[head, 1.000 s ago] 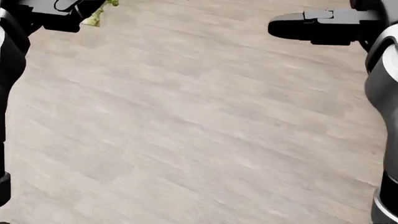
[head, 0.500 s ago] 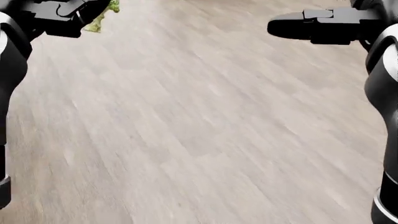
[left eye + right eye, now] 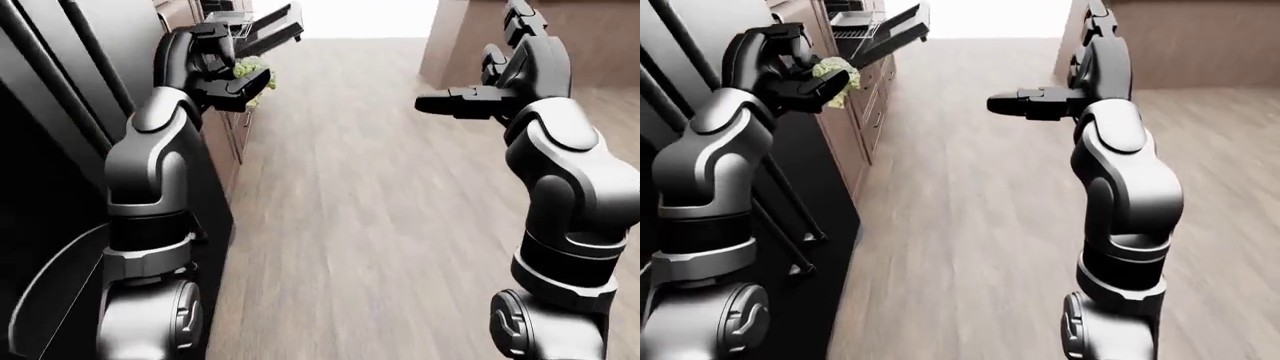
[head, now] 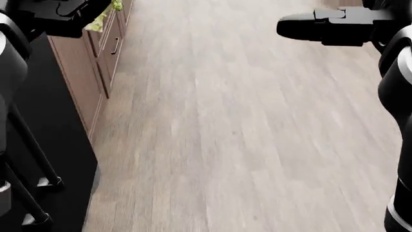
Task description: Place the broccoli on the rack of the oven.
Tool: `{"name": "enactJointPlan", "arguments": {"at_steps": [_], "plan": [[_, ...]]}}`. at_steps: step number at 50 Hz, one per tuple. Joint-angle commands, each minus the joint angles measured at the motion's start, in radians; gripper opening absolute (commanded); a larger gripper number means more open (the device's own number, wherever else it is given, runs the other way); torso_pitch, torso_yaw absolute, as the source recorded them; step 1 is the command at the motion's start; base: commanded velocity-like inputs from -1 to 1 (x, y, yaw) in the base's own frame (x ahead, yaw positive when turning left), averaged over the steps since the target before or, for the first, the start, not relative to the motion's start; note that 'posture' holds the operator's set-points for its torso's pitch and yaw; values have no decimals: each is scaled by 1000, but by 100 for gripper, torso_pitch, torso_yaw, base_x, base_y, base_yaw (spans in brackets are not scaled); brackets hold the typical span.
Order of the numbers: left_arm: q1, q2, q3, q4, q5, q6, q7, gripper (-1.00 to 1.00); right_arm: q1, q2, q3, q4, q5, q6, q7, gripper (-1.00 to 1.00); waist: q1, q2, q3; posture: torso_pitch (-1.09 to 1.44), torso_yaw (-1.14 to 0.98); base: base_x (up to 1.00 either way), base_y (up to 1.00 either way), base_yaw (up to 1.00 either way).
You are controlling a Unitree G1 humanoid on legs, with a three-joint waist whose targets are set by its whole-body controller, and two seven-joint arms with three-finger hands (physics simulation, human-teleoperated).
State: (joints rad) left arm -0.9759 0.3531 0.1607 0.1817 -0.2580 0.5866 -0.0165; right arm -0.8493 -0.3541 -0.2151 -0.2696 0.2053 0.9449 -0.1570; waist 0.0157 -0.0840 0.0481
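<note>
**A:** What is the left hand (image 3: pixel 805 75) doing?

**B:** Its fingers are curled tight round the broccoli (image 3: pixel 834 72). In the right-eye view the pale green head pokes out between the black fingers, held up at about shoulder height near the top left of the picture. In the head view only a scrap of green shows at the top left corner, under the hand.

**A:** And the right hand (image 3: pixel 450 103)?

**B:** It holds nothing and touches nothing. The fingers lie stretched out straight and close together, pointing toward the left of the view, over bare wooden floor (image 4: pixel 245 145).

**A:** Where is the oven?

**B:** Its door (image 3: pixel 890 34) hangs open near the top of the right-eye view, beyond the left hand, and a wire rack (image 3: pixel 852 34) shows inside it. The broccoli is well short of the rack, not touching it. Brown cabinets (image 4: pixel 96 53) run along the left, and a dark appliance (image 3: pixel 60 112) with long bar handles stands nearest the robot.

**A:** What differs from a second ago?

**B:** The whole head view has shifted, so the camera has moved. A second ago it showed only floor between the two arms; now the cabinets and the black appliance fill its left edge, and the floor planks run at another angle. The hands sit at the same places in the picture, with the left one's grip on the broccoli unchanged.
</note>
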Motion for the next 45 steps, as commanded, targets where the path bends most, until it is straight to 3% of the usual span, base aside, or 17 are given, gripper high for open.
{"name": "enactJointPlan", "arguments": {"at_steps": [1,6,7,9,12,13,18,26,27,29,31,34,35,36,38,39,45], "plan": [[-45,22,24,-35,-2,-30,4,-100,-42,-8,0,-29,2,-25,-3,100,15,-3,-35,0,0,-7,0,100],[-44,23,25,-42,-5,-24,6,-100,-46,-10,-1,-22,2,-26,-16,100,1,46,-41,0,0,-5,3,59],[-44,23,25,-42,-5,-25,7,-100,-45,-10,0,-21,2,-26,-17,100,6,43,-24,0,0,0,2,0],[-45,23,25,-40,-5,-27,7,-100,-45,-9,0,-18,1,-29,-20,100,-10,68,-17,0,0,0,0,0],[-44,23,25,-37,-5,-30,7,-100,-45,-9,-6,-9,4,-35,-26,100,-26,136,-25,0,0,0,0,0],[-45,23,25,-38,-5,-30,8,-100,-45,-9,-5,-6,5,-37,-27,100,-25,107,-10,0,0,0,0,0],[-46,19,22,-31,-2,-38,9,-100,-44,-9,-2,-5,7,-42,-32,100,-18,87,-22,0,0,0,0,0],[-47,17,22,-33,-3,-39,12,-100,-39,-12,-4,-34,25,-52,-30,100,-4,74,-26,0,0,0,0,0],[-48,17,22,-32,-3,-41,11,-100,-39,-12,-3,-33,27,-57,-27,100,-7,81,-49,0,0,16,0,0],[-49,17,22,-33,-4,-40,12,-100,-40,-14,-4,-34,28,-57,-27,100,-10,79,-25,0,0,26,0,0],[-48,18,23,-33,-5,-41,11,-100,-39,-14,-2,-34,29,-57,-26,100,-14,69,-16,0,0,29,0,0],[-49,19,24,-36,-6,-38,13,-100,-40,-14,-2,-35,30,-57,-25,100,-11,24,-20,0,0,31,0,0],[-48,19,24,-37,-6,-38,13,-100,-38,-14,-3,-34,31,-60,-25,100,-11,15,-10,0,0,35,0,0],[-48,19,24,-37,-7,-40,13,-100,-38,-14,-3,-34,31,-60,-24,100,-8,40,-10,0,0,36,0,0],[-48,19,24,-38,-9,-40,12,-100,-39,-14,-3,-34,33,-61,-25,100,-4,28,-19,0,0,38,0,0],[-48,20,24,-39,-10,-40,12,-100,-38,-13,-3,-34,33,-63,-24,100,-4,33,-26,0,0,45,0,0],[-47,21,26,-39,-12,-39,12,-100,-37,-12,0,-36,34,-62,-25,100,-15,74,-10,0,0,53,0,0]]}}
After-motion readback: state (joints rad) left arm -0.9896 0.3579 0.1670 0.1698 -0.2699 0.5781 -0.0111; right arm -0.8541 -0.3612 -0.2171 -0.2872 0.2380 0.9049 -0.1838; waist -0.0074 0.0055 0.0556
